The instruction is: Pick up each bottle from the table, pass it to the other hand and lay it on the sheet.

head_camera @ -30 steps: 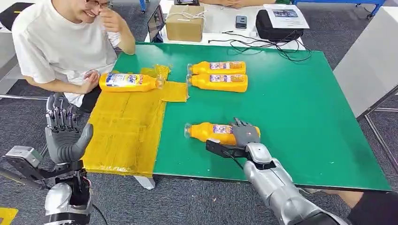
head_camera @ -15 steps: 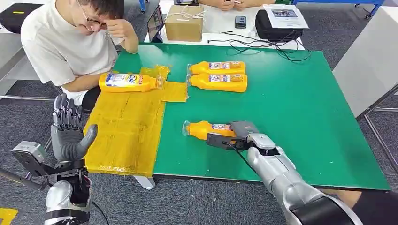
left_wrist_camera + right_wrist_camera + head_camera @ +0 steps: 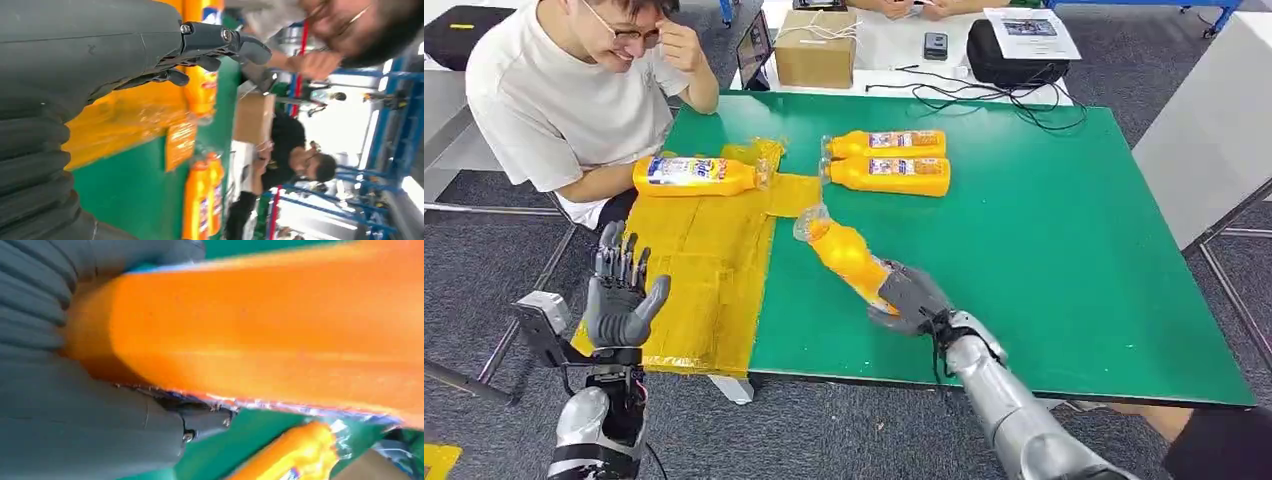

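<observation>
My right hand [image 3: 910, 298] grips the base of an orange bottle [image 3: 844, 253] and holds it tilted above the green table [image 3: 1044, 230], its clear cap pointing toward the yellow sheet [image 3: 694, 270]. The right wrist view is mostly that orange bottle [image 3: 270, 335] against the palm. My left hand [image 3: 621, 295] is raised off the table's left edge beside the sheet, fingers apart and holding nothing; its fingers [image 3: 220, 37] show spread in the left wrist view. Another orange bottle [image 3: 692, 175] lies on the far end of the sheet. Two more bottles [image 3: 889, 160] lie side by side on the table.
A person in a white shirt [image 3: 554, 100] sits at the far left corner, close to the sheet. Beyond the green table are a cardboard box [image 3: 818, 48], a black bag [image 3: 1022, 50] and cables [image 3: 1014, 100]. A grey surface [image 3: 1214, 130] stands to the right.
My right hand has lifted the near bottle off the table and swung its cap toward the sheet. My left hand has moved in toward the table.
</observation>
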